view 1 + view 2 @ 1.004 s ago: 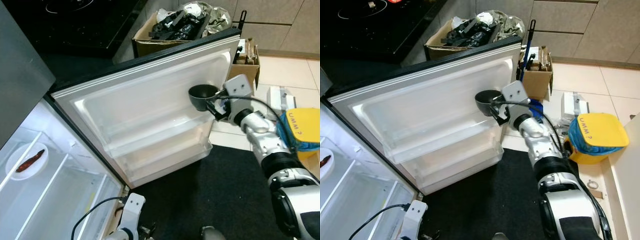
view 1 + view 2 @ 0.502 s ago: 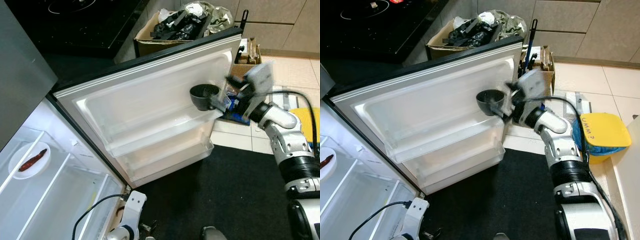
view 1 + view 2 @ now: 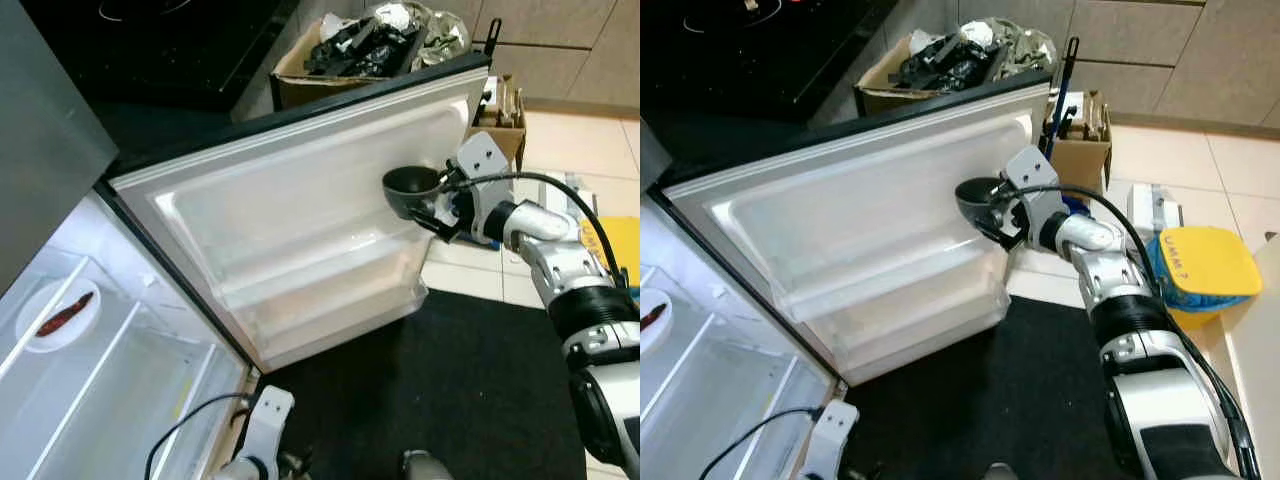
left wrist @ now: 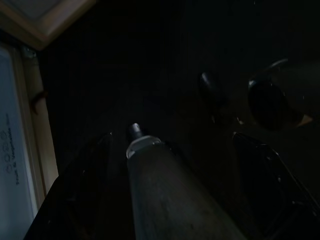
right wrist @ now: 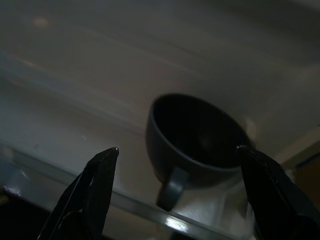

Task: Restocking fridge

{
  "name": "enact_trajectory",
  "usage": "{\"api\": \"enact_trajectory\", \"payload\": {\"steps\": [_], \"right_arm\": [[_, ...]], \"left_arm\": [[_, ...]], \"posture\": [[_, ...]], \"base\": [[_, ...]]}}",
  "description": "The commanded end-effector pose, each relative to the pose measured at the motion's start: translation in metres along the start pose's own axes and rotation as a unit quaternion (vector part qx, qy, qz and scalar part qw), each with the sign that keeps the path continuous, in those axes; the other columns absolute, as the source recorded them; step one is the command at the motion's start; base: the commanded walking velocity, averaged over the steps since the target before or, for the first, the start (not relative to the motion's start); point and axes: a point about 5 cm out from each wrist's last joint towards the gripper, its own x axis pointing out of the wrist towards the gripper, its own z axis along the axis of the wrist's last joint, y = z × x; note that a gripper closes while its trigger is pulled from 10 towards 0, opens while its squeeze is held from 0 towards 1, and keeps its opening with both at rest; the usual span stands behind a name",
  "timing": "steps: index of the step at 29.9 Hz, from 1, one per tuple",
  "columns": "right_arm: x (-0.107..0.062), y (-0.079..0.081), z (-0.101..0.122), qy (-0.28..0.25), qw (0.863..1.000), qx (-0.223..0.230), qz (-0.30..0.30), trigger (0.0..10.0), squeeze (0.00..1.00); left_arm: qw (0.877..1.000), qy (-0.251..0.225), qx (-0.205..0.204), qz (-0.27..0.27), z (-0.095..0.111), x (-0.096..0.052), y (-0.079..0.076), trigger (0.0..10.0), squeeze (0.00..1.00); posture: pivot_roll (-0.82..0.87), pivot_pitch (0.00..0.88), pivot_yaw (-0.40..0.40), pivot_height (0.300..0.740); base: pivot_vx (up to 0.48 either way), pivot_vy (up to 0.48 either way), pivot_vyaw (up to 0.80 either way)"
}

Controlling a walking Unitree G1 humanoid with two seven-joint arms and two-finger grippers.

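the fridge door (image 3: pixel 290 230) stands wide open, and its white inside faces up at the camera. a dark cup (image 3: pixel 408 190) sits at the right end of the upper door shelf (image 3: pixel 330 262), close to the door's right edge. in the right wrist view the cup (image 5: pixel 192 137) stands upright on the shelf with its mouth open to the top. its small handle (image 5: pixel 170 189) points toward the right claw (image 5: pixel 180 185). so the cup's long line runs straight up and down, and the handle sticks out to the near side.

the right claw (image 3: pixel 447 205) is just beside the cup, on its right. its two black fingers (image 5: pixel 95 190) are spread wide, one on each side of the cup, and they do not touch it. it is not pinching anything. it looks like the claw has come back to the cup, so this step is not done yet.

the next move, i think, is to bring the right claw further in onto the cup, gently, so it does not knock the cup off the shelf.

inside the fridge on the left, a white plate (image 3: pixel 55 315) with a red chili (image 3: pixel 60 313) sits on a shelf.

the left claw (image 3: pixel 262 425) hangs low near the floor, by the fridge's bottom corner. i cannot tell how its fingers stand, because that wrist view is very dark.
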Motion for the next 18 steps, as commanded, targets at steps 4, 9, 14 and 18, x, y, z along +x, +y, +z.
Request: {"api": "enact_trajectory", "payload": {"steps": [4,9,14,18], "right_arm": [[0.006,0.004,0.002,0.031,0.997,-0.057,0.034,10.0,0.00],[0.010,0.002,0.011,0.033,0.995,-0.080,0.055,10.0,0.00],[0.009,0.000,0.014,0.056,0.987,-0.125,0.089,10.0,0.00],[0.004,-0.005,0.009,0.097,0.975,-0.165,0.111,10.0,0.00]], "left_arm": [[1.000,0.019,-0.014,0.003,-0.016,-0.004,-0.003,10.0,0.00],[1.000,0.018,-0.020,0.006,-0.017,-0.004,-0.004,10.0,0.00],[1.000,0.016,-0.024,0.008,-0.017,-0.004,-0.005,10.0,0.00],[1.000,0.014,-0.027,0.009,-0.017,-0.003,-0.006,10.0,0.00]], "posture": [[-0.13,0.232,0.010,0.740],[-0.12,0.234,0.004,0.740],[-0.12,0.234,-0.005,0.740],[-0.12,0.231,-0.013,0.740]], "base": [[0.000,0.000,0.00],[0.000,0.000,0.00],[0.000,0.000,0.00],[0.000,0.000,0.00]]}}
